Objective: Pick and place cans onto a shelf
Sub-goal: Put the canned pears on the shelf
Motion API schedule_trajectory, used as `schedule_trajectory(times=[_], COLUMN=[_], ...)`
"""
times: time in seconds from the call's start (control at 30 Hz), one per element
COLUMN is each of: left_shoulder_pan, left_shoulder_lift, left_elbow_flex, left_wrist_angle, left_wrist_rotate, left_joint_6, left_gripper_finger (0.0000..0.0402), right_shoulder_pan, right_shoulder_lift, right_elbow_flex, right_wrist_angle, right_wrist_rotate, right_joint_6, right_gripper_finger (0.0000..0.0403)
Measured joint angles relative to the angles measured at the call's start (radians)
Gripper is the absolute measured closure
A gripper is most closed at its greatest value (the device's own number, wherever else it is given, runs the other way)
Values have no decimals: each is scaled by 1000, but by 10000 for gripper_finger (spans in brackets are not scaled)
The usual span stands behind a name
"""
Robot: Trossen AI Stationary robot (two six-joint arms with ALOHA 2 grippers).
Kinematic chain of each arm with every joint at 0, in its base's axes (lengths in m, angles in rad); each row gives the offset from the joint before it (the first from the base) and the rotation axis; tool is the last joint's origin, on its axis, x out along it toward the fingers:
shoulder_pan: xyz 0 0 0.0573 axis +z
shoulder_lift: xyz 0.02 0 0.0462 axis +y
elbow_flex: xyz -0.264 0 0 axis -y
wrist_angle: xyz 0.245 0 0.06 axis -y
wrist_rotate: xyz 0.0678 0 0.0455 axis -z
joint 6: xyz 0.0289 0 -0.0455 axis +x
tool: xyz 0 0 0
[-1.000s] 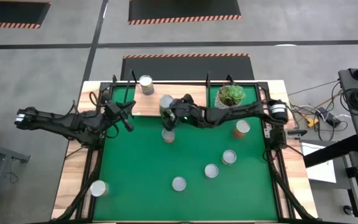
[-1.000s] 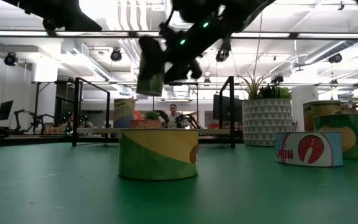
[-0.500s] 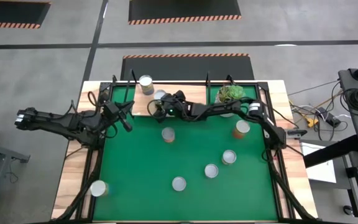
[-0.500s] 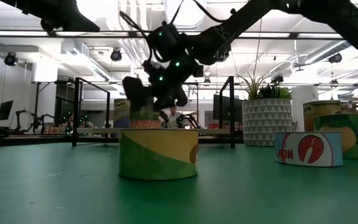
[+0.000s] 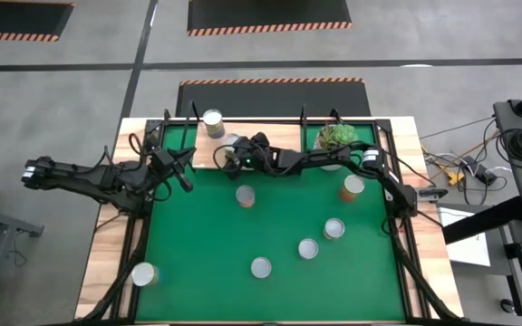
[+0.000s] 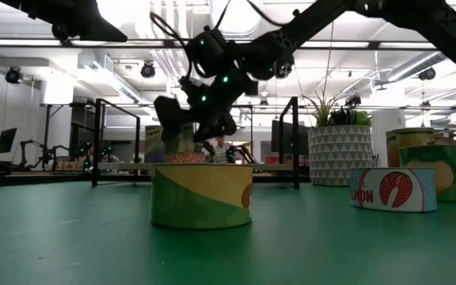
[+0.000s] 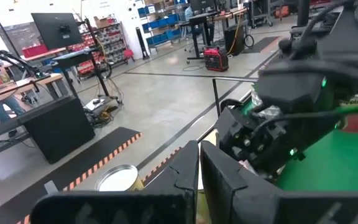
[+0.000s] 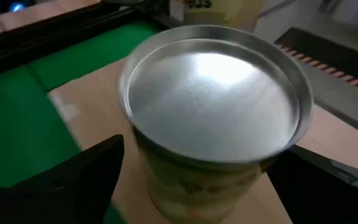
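A can with a silver top point(image 8: 213, 93) stands upright on its base on the light-wood shelf point(image 5: 208, 156) at the table's far side. My right gripper point(image 8: 197, 186) is open. One finger point(image 8: 86, 177) stands on each side of the can's wall, close beside it. The same can point(image 5: 231, 142) and gripper point(image 5: 234, 150) show from above, and the gripper point(image 6: 184, 131) also shows in the low view. A second can point(image 5: 212, 121) stands at the shelf's far left. My left gripper point(image 5: 187, 181) hangs shut over the mat's left edge, holding nothing.
Several cans stand on the green mat point(image 5: 198, 244): one point(image 5: 245, 196) just in front of the shelf, others at the right point(image 5: 352, 187) and toward the near edge point(image 5: 261, 266). Another can point(image 5: 143, 273) stands at the near left. A potted plant point(image 5: 336, 138) stands on the mat, right of the shelf.
My right gripper has carried the can from above the mat toward the table's far edge and down. The can was hanging clear in the air and now stands on the shelf board. Over the last half second the arm has hardly moved.
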Motion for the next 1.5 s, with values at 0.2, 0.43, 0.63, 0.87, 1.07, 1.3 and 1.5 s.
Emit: schedule_trajectory(times=[0.2, 0.43, 0.63, 0.87, 1.07, 1.3, 1.5], left_shoulder_pan=[0, 0, 0, 0, 0, 0, 0], left_shoulder_lift=[0, 0, 0, 0, 0, 1, 19], left_elbow_flex=[0, 0, 0, 0, 0, 0, -1], left_wrist_angle=[-13, -13, -13, -13, -13, -17, -17], left_wrist_rotate=[0, 0, 1, 1, 1, 1, 2], left_joint_6=[-3, -3, -8, -8, -8, -27, -35], left_gripper_finger=[402, 402, 402, 402, 402, 402, 402], right_shoulder_pan=[0, -11, -63, -159, -192, -157, -92], right_shoulder_lift=[-98, -228, -254, -178, -119, -117, -118], right_elbow_flex=[1, 1, 1, 0, -1, -1, -1], right_wrist_angle=[-173, -392, -422, -372, -287, -279, -267], right_wrist_rotate=[-36, -138, -137, -169, -342, -373, -406], right_joint_6=[-44, -159, -230, -289, -279, -289, -297], right_gripper_finger=[40, 70, 175, 320, 389, 390, 390])
